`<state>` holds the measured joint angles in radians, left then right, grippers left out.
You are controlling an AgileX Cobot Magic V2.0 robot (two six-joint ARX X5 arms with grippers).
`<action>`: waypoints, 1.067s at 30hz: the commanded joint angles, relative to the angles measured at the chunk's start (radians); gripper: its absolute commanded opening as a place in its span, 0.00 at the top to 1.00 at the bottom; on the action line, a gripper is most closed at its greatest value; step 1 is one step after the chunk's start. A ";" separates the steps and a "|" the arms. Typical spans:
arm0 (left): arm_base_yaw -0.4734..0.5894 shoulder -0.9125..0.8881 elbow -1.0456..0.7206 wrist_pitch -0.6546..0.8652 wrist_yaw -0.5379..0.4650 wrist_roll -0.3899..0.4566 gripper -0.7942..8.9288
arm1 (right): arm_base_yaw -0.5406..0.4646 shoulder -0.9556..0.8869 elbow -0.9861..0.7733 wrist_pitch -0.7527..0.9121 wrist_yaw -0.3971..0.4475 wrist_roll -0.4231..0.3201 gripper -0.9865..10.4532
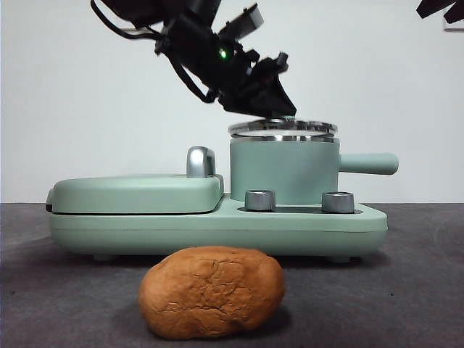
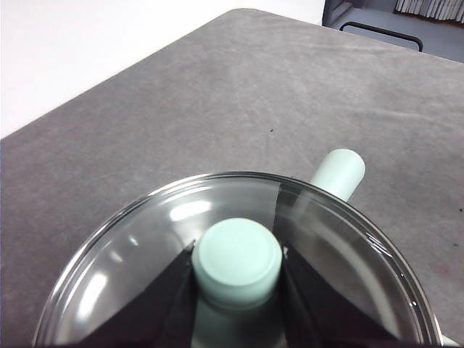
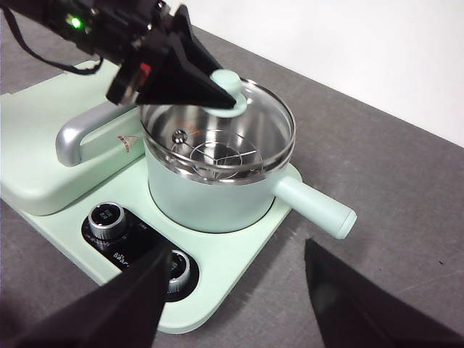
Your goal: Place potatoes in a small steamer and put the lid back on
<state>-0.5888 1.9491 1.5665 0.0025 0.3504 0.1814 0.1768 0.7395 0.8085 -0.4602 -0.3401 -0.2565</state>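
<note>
The mint-green cooking base (image 1: 217,225) with two steel dials spans the table, a flat green lidded griddle (image 1: 138,192) on its left half. On its right half stands the small steamer (image 1: 284,170), a mint-green cylindrical pot with a steel rim, its straight handle pointing right. Near the camera, well apart from the pot and lower left of it, lies the large oval orange-brown potato (image 1: 211,291), long axis running left to right, untouched on the grey table. The round glass lid (image 1: 283,127) with its steel rim sits just over the pot's rim, slightly raised or tilted. The left gripper (image 2: 237,264) comes down from the upper left, its jaws narrowed onto the lid's small green knob (image 2: 237,262). The right gripper (image 3: 232,297) hovers high up, off to the right of the base, with jaws spread wide and empty; it looks the freer one to fetch the potato once the lid is off.
</note>
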 commanded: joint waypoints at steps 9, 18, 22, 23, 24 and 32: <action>0.002 -0.190 0.026 -0.158 0.005 -0.056 0.91 | 0.003 0.004 0.020 0.010 0.000 0.013 0.66; 0.044 -0.358 0.014 -0.356 0.015 -0.052 0.91 | 0.005 0.004 0.020 -0.005 0.000 0.013 0.66; 0.082 -0.455 -0.041 -0.388 0.060 -0.053 0.91 | 0.016 0.004 0.020 -0.026 0.000 0.010 0.66; 0.092 -0.479 -0.056 -0.402 0.062 -0.052 0.91 | 0.023 0.004 0.020 -0.031 0.000 0.007 0.66; 0.103 -0.509 -0.079 -0.411 0.062 -0.052 0.91 | 0.034 0.004 0.020 -0.036 0.000 0.002 0.66; 0.179 -0.784 -0.334 -0.434 0.062 -0.077 0.91 | 0.212 0.021 0.020 -0.052 0.000 -0.048 0.64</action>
<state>-0.4110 1.2007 1.2396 -0.4564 0.4023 0.1246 0.3634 0.7460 0.8089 -0.5152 -0.3393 -0.2901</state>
